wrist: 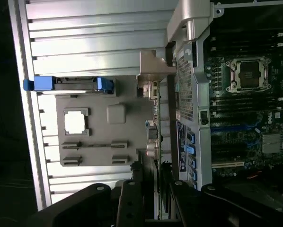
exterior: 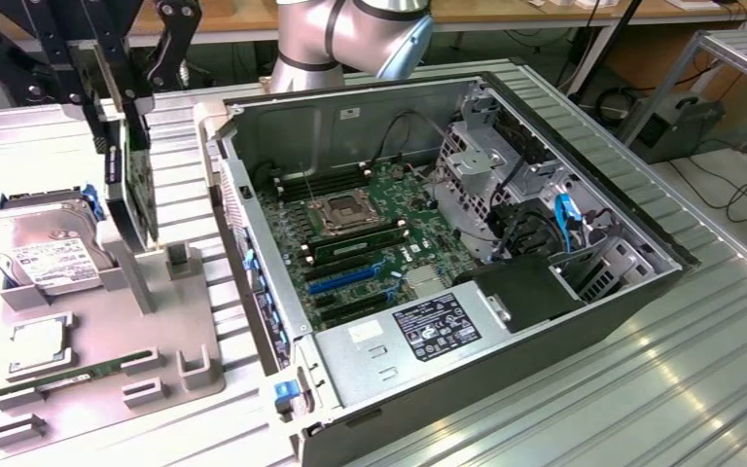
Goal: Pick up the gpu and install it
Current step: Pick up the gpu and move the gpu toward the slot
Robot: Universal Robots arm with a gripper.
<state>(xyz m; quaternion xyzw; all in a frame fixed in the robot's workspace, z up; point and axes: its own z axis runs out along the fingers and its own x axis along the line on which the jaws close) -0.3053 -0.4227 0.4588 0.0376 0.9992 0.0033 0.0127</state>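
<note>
gpu point(exterior: 133, 185) clamped in gripper point(exterior: 124, 92)
Half-closed on it; held upright above tray point(exterior: 101, 375) at exterior view's left, likely for slot entry

The gpu point(exterior: 136, 180) is a thin, flat card with a green circuit-board face. It stands upright on its narrow edge, with its long axis close to horizontal. The upper edge sits between the 2 black fingers of the tool point(exterior: 129, 83), which grip it from both faces. The lower edge is directly over the grey fixture plate point(exterior: 153, 336), to the exterior view's left of the open computer case point(exterior: 633, 292). Contact with the plate cannot be determined. In the wrist view the gpu point(wrist: 152, 135) appears edge-on, with silver metal fittings along its edge.
</note>
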